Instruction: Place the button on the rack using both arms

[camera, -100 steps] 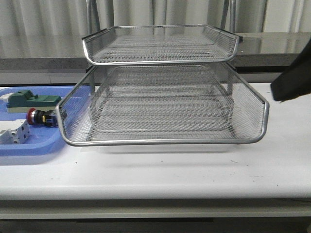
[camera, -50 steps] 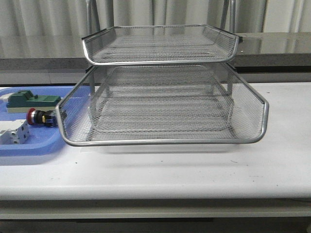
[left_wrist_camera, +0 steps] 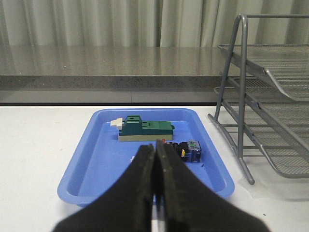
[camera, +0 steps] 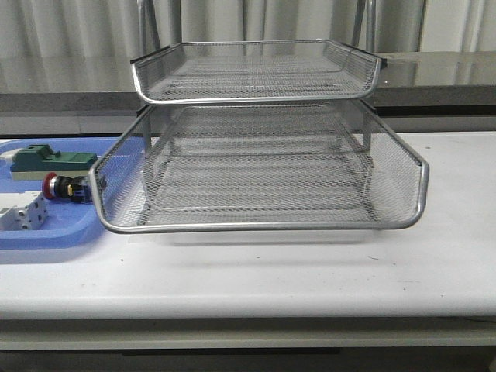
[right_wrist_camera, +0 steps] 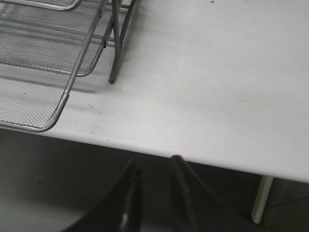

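Left gripper [left_wrist_camera: 155, 193]: fingers pressed together, empty, held level well above the bench, back in front of the blue tray [left_wrist_camera: 101, 164] and aimed along it. Well ahead of and below its tips lies the button [left_wrist_camera: 186, 149] on its side on the tray floor, beside the green-topped block [left_wrist_camera: 145, 129]. It will need to part its fingers before any pick.

Right gripper [right_wrist_camera: 153, 193]: fingers slightly parted, nothing between them, held off the front edge of the bench [right_wrist_camera: 217, 96], clear of the rack [right_wrist_camera: 43, 72].

Rack's middle tier [camera: 256, 226] juts forward past the top one, likely so the button can be dropped in from above. Front view shows the button just left of that tier's rim.
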Robot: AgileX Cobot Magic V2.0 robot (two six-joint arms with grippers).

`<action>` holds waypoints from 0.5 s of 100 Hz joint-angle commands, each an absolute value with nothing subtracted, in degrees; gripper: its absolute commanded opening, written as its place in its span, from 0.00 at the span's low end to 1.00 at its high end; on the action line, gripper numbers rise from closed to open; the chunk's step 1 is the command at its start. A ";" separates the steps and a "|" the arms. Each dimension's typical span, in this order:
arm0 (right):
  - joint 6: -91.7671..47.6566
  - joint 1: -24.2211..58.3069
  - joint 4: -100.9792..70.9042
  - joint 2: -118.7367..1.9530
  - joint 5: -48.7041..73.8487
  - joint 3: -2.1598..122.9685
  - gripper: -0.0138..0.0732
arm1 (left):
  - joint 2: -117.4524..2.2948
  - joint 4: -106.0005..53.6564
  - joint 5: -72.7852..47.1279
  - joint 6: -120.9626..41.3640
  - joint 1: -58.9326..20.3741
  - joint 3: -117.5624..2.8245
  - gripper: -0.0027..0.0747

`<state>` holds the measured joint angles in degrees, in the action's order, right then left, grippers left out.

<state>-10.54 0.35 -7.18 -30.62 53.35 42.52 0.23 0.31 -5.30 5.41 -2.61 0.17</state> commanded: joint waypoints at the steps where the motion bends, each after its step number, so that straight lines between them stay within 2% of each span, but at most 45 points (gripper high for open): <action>1: -10.43 -0.15 -6.93 -30.73 50.36 44.38 0.14 | 1.14 0.00 -0.76 5.85 -2.95 2.19 0.01; 4: -10.43 -0.15 -6.93 -30.73 50.36 44.38 0.07 | 1.14 0.00 -0.76 5.85 -2.95 2.19 0.01; 50: -10.43 -0.15 -7.20 -30.73 50.30 44.25 0.08 | 1.14 0.00 -0.76 5.85 -2.95 2.19 0.01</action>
